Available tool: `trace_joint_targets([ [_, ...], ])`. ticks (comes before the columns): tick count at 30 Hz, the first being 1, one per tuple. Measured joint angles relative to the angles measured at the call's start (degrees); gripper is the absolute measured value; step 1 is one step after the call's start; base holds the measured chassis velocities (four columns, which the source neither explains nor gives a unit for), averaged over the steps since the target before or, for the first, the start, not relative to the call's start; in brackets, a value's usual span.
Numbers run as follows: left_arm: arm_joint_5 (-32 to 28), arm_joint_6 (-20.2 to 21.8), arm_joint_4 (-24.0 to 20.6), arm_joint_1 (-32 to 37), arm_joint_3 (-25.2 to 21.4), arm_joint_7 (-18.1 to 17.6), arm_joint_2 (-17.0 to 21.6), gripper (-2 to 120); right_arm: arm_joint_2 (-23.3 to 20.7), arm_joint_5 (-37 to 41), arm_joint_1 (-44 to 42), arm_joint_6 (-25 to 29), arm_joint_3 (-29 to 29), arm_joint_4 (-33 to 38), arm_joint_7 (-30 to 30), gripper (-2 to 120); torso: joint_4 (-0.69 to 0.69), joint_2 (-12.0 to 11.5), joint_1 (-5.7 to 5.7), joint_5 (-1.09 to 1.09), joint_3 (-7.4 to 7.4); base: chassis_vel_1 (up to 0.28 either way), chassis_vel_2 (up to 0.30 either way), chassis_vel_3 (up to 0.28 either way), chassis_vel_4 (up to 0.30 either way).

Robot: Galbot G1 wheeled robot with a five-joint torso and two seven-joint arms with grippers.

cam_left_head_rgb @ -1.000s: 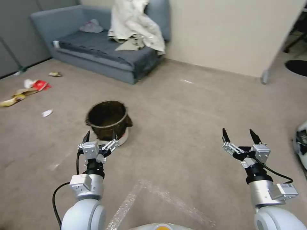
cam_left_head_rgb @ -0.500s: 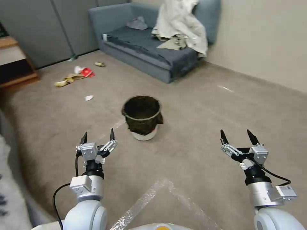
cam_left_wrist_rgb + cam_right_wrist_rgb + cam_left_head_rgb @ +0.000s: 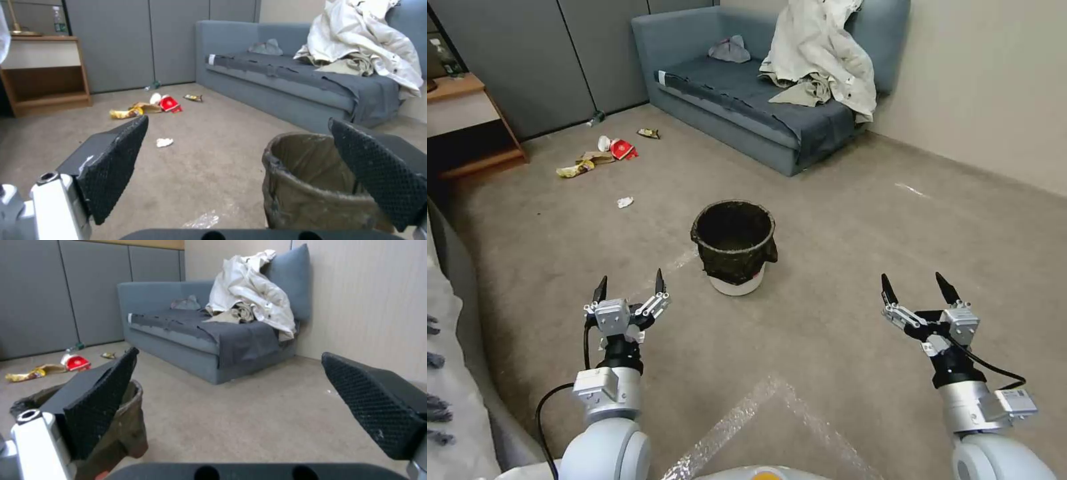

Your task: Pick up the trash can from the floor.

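Trash can upright on floor at 12 o'clock between left gripper and right gripper, both spread wide, empty; risk: loose liner slipping in a rim pinch, tipping can.

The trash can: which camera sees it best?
The head view: the whole trash can stands upright on the floor, rim to white base. The left wrist view shows its upper part behind one finger; the right wrist view catches an edge.
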Motion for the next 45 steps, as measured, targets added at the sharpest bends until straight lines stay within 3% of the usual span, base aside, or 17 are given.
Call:
trace_joint_targets([
  [30, -2.22, 1.01, 2.15, -2.25, 0.06, -0.31, 0.78, 100, 0.27, -1.44, 0.58, -0.16, -1.07, -0.54, 0.04, 100, 0.02, 0.00, 0.01, 0.01, 0.01, -0.173, 0.179, 0.178, -0.180],
  [33, -7.19, 6.92, 2.16, -4.78, 0.88, -3.19, 2.31, 100, 0.37, -2.13, 0.68, 0.50, -1.16, -0.52, 0.25, 100, 0.01, 0.00, 0.02, 0.00, 0.01, -0.101, 0.099, 0.079, -0.085],
  [34, -7.19, 6.92, 2.16, -4.78, 0.88, -3.19, 2.31, 100, 0.37, -2.13, 0.68, 0.50, -1.16, -0.52, 0.25, 100, 0.01, 0.00, 0.02, 0.00, 0.01, -0.066, 0.082, 0.026, -0.051],
  [37, -14.15, 15.17, 2.16, -7.59, 1.47, -6.05, 4.54, 100, 0.39, -2.32, 0.51, 0.78, -1.25, -0.34, 0.19, 100, 0.01, 0.00, 0.01, 0.00, 0.00, 0.004, 0.006, 0.009, -0.017],
  [38, -19.69, 20.37, 2.16, -9.06, 1.90, -7.82, 5.90, 100, 0.48, -2.39, 0.47, 0.88, -1.32, -0.30, 0.14, 100, 0.00, 0.00, 0.01, 0.01, 0.00, 0.000, 0.000, 0.000, 0.000],
  [39, -19.69, 20.37, 2.16, -9.06, 1.90, -7.82, 5.90, 100, 0.48, -2.39, 0.47, 0.88, -1.32, -0.30, 0.14, 100, 0.00, 0.00, 0.01, 0.01, 0.00, 0.000, 0.000, 0.000, 0.000],
  [42, -29.23, 28.15, 3.14, -11.24, 2.60, -9.78, 7.84, 100, 0.43, -2.62, 0.76, 0.93, -2.16, -0.29, 0.12, 100, 0.01, 0.00, 0.01, 0.00, 0.00, 0.000, 0.000, 0.000, 0.000],
  [45, -32.26, 31.62, 4.77, -12.66, 3.06, -10.55, 8.39, 99, 0.41, -2.71, 0.84, 0.93, -2.43, -0.30, 0.12, 100, 0.02, 0.00, 0.01, -0.01, 0.00, 0.000, 0.000, 0.000, 0.000],
])
